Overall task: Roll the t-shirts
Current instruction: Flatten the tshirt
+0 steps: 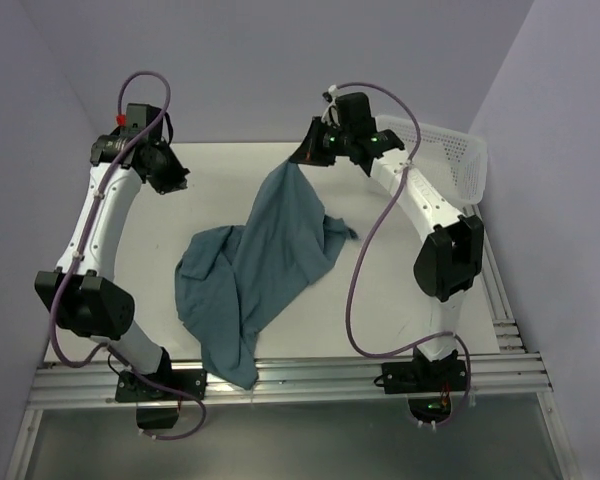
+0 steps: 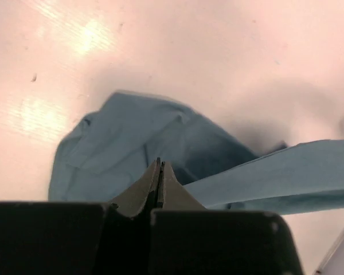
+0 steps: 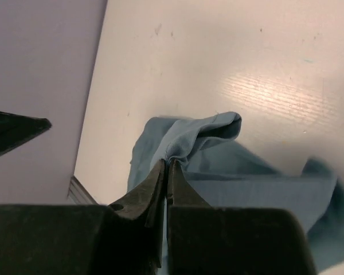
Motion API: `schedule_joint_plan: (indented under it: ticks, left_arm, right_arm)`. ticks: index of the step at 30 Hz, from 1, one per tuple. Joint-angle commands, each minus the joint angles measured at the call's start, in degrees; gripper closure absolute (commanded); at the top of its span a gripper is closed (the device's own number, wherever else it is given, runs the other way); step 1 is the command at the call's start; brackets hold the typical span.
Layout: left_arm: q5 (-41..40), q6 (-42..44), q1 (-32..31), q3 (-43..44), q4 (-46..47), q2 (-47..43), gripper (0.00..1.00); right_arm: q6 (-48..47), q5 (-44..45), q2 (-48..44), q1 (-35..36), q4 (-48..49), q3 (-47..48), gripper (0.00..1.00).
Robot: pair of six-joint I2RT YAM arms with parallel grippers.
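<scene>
The right arm reaches forward over the white table [image 1: 310, 320], its right gripper [image 1: 302, 155] pinched shut on an edge of the single dusty teal-blue thin-cloth t-shirt [image 1: 260, 260]. The shirt is drawn up from there, with the rest crumpled mid-table and trailing over the near edge. The left arm bends toward the far left, its left gripper [image 1: 172, 180] closed on nothing, and one white mesh basket [image 1: 450, 160] sits at the far right.

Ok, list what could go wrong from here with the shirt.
The right jaws pinch only a thin corner of the shirt; a pull may slip it free.
The shirt is bunched, with its near end over the table edge; it could slide off.
The left jaws are shut and empty, so nothing holds it flat.
</scene>
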Motion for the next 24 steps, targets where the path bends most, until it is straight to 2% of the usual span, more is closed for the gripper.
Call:
schedule_joint_plan:
  ticks: [1, 2, 3, 4, 5, 6, 7, 8, 10, 11, 13, 14, 17, 20, 24]
  left_arm:
    - [9.4, 0.6, -0.4, -4.5, 1.5, -3.5, 1.00]
    - [10.2, 0.5, -0.6, -8.3, 2.9, -4.8, 1.00]
    - [11.5, 0.4, -1.6, -12.1, 5.8, -8.0, 1.00]
    - [12.3, 0.2, -2.2, -19.8, 7.7, -9.8, 1.00]
    - [15.1, -0.2, -2.9, -23.6, 9.2, -11.6, 0.96]
    - [16.9, -0.3, -4.4, -27.0, 12.5, -14.9, 0.93]
    - [18.4, -0.7, -5.3, -33.0, 13.8, -16.5, 0.89]
    - [19.9, -1.6, -6.3, -35.5, 15.0, -18.0, 0.77]
    - [20.3, -2.8, -11.0, -41.3, 17.5, -21.8, 0.63]
    - [20.2, -4.5, -12.8, -42.8, 18.3, -22.9, 0.51]
    - [19.7, -5.9, -17.9, -46.5, 19.5, -25.2, 0.42]
    - [19.1, -7.1, -19.0, -47.5, 19.6, -25.7, 0.36]
    - [15.9, -7.5, -21.3, -49.3, 19.5, -25.9, 0.27]
    - [12.3, -5.6, -21.3, -48.9, 21.1, -23.9, 0.24]
    - [6.1, -2.6, -20.8, -44.8, 21.6, -15.8, 0.23]
  right_arm:
    - [-2.8, -1.7, -3.2, 0.2, -7.7, 2.4, 1.00]
    - [-2.8, -1.1, -4.1, 0.1, -8.2, 2.4, 1.00]
    - [-3.9, -0.6, -7.5, 0.0, -7.3, -3.4, 1.00]
    - [-4.2, -0.5, -9.8, 0.0, -6.1, -7.6, 1.00]
    - [-4.2, -0.5, -12.4, -0.5, -4.9, -12.2, 1.00]
    - [-4.1, -0.5, -17.4, -0.9, -3.7, -21.3, 1.00]
    - [-4.2, -0.5, -19.9, -1.1, -2.1, -25.8, 1.00]
    - [-4.4, 0.5, -22.3, -1.7, -1.6, -33.8, 1.00]
    - [-4.4, 2.2, -28.8, -1.9, -1.5, -41.5, 1.00]
    - [-4.0, 2.4, -30.9, -2.1, -1.4, -45.1, 1.00]
    - [-3.7, 5.1, -36.8, -2.7, -1.9, -53.9, 1.00]
    - [-3.0, 6.5, -38.8, -2.9, -2.3, -56.4, 1.00]
    - [-2.2, 10.3, -45.2, -4.6, -4.4, -64.2, 1.00]
    - [-2.2, 12.0, -49.1, -6.0, -5.8, -67.2, 1.00]
    - [-1.9, 12.4, -50.3, -6.4, -5.6, -69.7, 1.00]
